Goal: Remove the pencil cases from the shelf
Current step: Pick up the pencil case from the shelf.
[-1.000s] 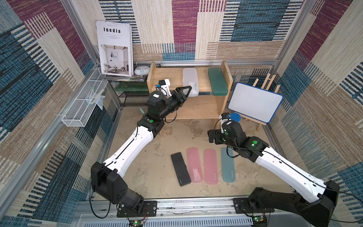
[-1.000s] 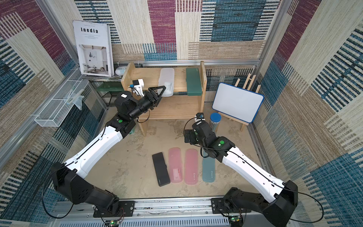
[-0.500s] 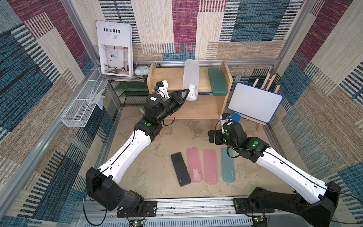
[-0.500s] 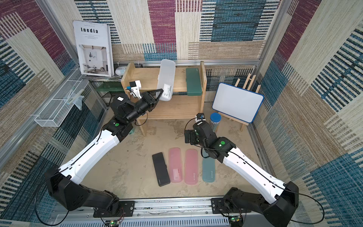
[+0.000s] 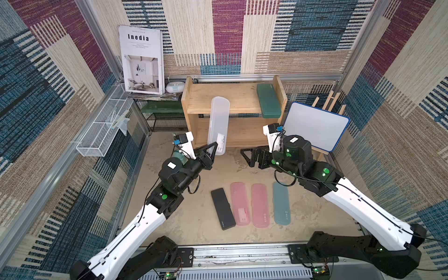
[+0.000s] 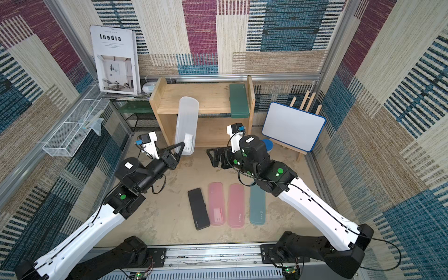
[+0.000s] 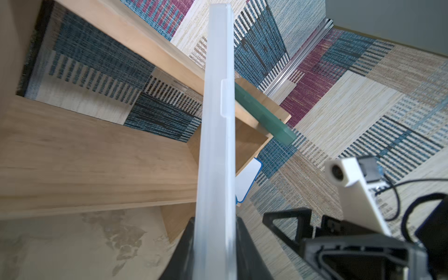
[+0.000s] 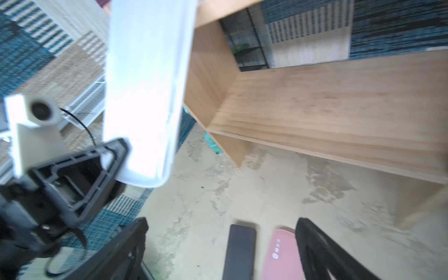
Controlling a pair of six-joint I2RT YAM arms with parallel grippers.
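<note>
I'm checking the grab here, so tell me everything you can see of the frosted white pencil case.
The frosted white pencil case is a long, flat, translucent plastic box with rounded ends, shut, with a small clasp tab on its seam. Something white shows through near its lower end. The left gripper clamps that end, holding it steeply tilted, apparently off the table, in front of the shelf. Whether its upper end touches the shelf is unclear.

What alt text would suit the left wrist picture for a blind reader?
A long frosted white plastic pencil case, seen edge-on, is clamped between the left arm's black fingers. Behind it stands a light wooden two-tier shelf with a dark green plastic pencil case on its upper tier.
</note>
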